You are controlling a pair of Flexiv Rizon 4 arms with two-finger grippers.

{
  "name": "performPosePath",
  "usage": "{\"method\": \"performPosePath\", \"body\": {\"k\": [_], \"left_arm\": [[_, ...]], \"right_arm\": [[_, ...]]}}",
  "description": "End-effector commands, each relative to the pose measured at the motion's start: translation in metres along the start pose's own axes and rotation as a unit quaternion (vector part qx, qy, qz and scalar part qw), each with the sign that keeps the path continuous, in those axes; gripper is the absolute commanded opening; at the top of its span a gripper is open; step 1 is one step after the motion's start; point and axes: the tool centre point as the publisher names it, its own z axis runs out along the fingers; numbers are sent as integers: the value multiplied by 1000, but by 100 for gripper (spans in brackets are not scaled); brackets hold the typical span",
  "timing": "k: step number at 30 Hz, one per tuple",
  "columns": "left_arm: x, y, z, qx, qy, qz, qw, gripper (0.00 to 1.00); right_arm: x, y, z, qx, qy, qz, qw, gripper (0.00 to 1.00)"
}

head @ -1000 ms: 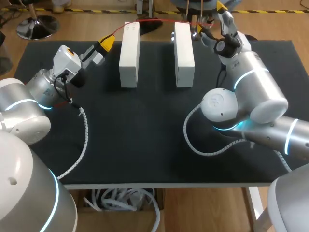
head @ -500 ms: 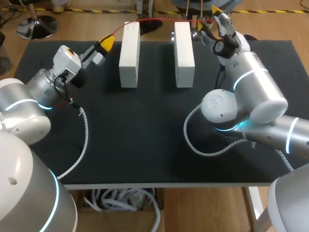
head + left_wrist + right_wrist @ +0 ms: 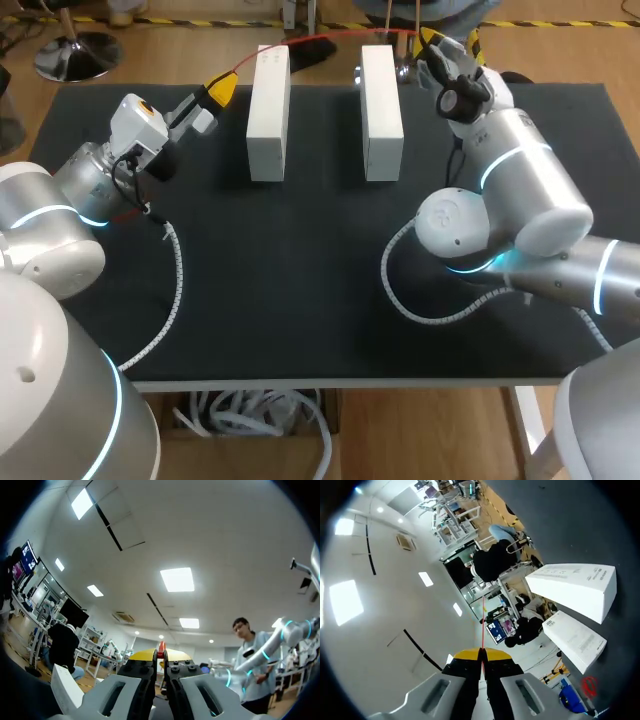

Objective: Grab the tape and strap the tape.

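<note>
Right hand [image 3: 435, 40] pressed together on red tape [image 3: 300, 40]; over past second it swung inward toward right white block [image 3: 381, 112], now at far edge of table [image 3: 300, 280]. Left hand [image 3: 218, 92] unmoved, tips pinching tape's other end beside left white block [image 3: 268, 112]. Tape spans in shallow arc above blocks' far ends, slightly higher than before. Judgement: grab done, strapping under way; tape likely needs lowering across both blocks.
</note>
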Motion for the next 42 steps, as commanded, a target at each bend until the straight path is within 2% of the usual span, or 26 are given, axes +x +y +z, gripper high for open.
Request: {"method": "performPosePath", "body": {"k": [1, 5, 8, 12, 16, 21, 42], "left_arm": [[0, 1, 0, 1, 0, 0, 1000, 0], [0, 1, 0, 1, 0, 0, 1000, 0], [0, 1, 0, 1, 0, 0, 1000, 0], [0, 1, 0, 1, 0, 0, 1000, 0], [0, 1, 0, 1, 0, 0, 1000, 0], [0, 1, 0, 1, 0, 0, 1000, 0], [0, 1, 0, 1, 0, 0, 1000, 0]], "right_arm": [[-1, -2, 0, -5, 6, -24, 1000, 0], [0, -4, 0, -7, 21, -75, 997, 0], [1, -5, 1, -5, 33, -134, 990, 0], [1, -7, 2, -4, 56, -238, 970, 0], [3, -9, 1, 3, 67, -330, 942, 0], [7, -11, -4, 15, 69, -391, 918, 0], [7, -11, -4, 15, 69, -391, 918, 0]]}}
